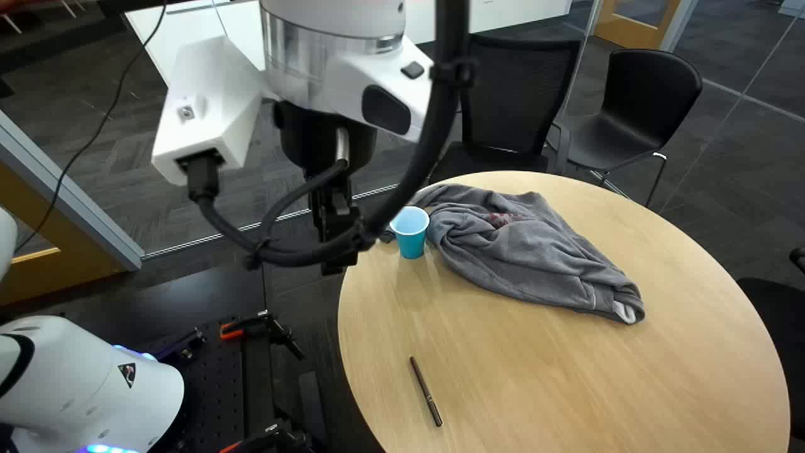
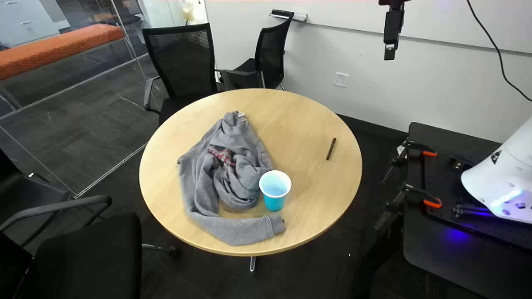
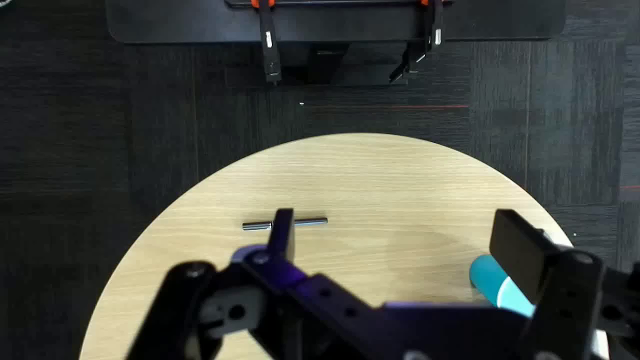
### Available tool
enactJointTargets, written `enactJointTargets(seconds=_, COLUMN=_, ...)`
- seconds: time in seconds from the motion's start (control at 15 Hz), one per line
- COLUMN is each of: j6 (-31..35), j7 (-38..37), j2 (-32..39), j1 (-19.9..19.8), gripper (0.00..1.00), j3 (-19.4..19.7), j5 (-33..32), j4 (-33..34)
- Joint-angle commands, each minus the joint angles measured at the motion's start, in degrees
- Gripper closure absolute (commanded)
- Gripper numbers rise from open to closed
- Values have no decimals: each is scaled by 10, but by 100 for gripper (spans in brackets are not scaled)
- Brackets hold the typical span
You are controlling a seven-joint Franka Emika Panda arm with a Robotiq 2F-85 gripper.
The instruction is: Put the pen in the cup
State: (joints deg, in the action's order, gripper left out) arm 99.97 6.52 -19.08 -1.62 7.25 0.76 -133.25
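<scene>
Black jaws spread wide, with a quarter turn to make first

We have the jaws parted with nothing between them, well above the round, pale wooden tabletop point(image 1: 541, 358). The thin, straight dark pen point(image 1: 426, 391) lies flat on it; in the wrist view it shows partly behind one jaw and nearly in line with the gap, so we judge a quarter turn is needed to close across its barrel. We would grip near one end, gently, leaving the other free to point downward.

The pen sits near the tabletop's edge, so a stray push might roll it off. Bare tabletop stretches from it to the small, round turquoise cup point(image 2: 274, 195), upright and well apart; we should travel over that stretch, lifted above the lip, because a crumpled grey fabric sweatshirt point(image 1: 522, 245) lies just beside the cup and could snag
</scene>
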Motion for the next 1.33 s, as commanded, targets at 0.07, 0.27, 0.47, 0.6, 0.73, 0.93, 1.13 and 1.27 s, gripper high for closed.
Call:
enactJointTargets(seconds=0.07, j6=-1, j7=2, j2=1, j1=-8, gripper=0, j3=-7, j5=2, j4=1)
enactJointTargets(seconds=0.27, j6=-1, j7=2, j2=1, j1=-8, gripper=0, j3=-7, j5=2, j4=1)
enactJointTargets(seconds=0.47, j6=15, j7=-29, j2=-2, j1=-10, gripper=0, j3=-11, j5=12, j4=-8)
enactJointTargets(seconds=0.6, j6=45, j7=-72, j2=0, j1=-10, gripper=0, j3=-16, j5=35, j4=-19)
enactJointTargets(seconds=0.73, j6=82, j7=-125, j2=6, j1=-8, gripper=0, j3=-24, j5=73, j4=-35)
enactJointTargets(seconds=0.93, j6=158, j7=-202, j2=23, j1=-6, gripper=0, j3=-42, j5=128, j4=-67)
enactJointTargets(seconds=1.13, j6=241, j7=-273, j2=54, j1=-6, gripper=0, j3=-59, j5=167, j4=-92)
enactJointTargets(seconds=1.27, j6=296, j7=-325, j2=85, j1=-6, gripper=0, j3=-69, j5=181, j4=-98)
